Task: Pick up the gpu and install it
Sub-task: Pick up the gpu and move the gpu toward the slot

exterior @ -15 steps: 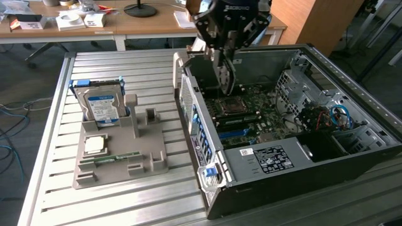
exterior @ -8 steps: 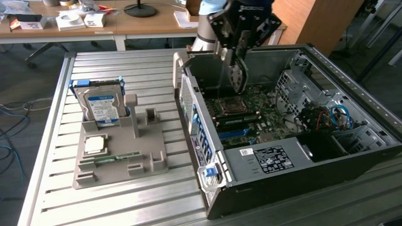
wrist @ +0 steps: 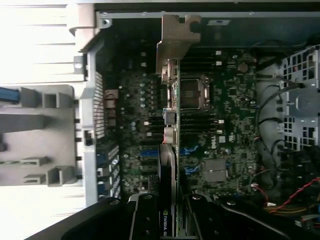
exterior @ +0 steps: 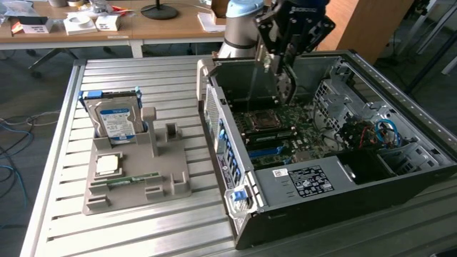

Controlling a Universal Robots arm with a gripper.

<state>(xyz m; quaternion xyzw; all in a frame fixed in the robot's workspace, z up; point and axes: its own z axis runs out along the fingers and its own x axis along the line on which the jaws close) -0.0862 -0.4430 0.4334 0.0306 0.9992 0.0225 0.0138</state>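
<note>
Nearest the lens, the slatted table (exterior: 128, 235) is seen, with a grey holder (exterior: 168, 176) set on it toward the exterior view's left. 1 blue-labelled hard drive (exterior: 117, 120) is stood upright in the holder, and 1 RAM stick (exterior: 136, 179) is laid flat near its front. Just to the right, an open computer case (exterior: 286, 214) is laid on its side, its motherboard (exterior: 286, 134) exposed. Above that board the gpu (wrist: 169, 170) is held on edge, pinched between the 2 fingers (wrist: 142, 215) of the end effector (wrist: 171, 212), with its silvery bracket (wrist: 177, 40) at 1 end.
</note>
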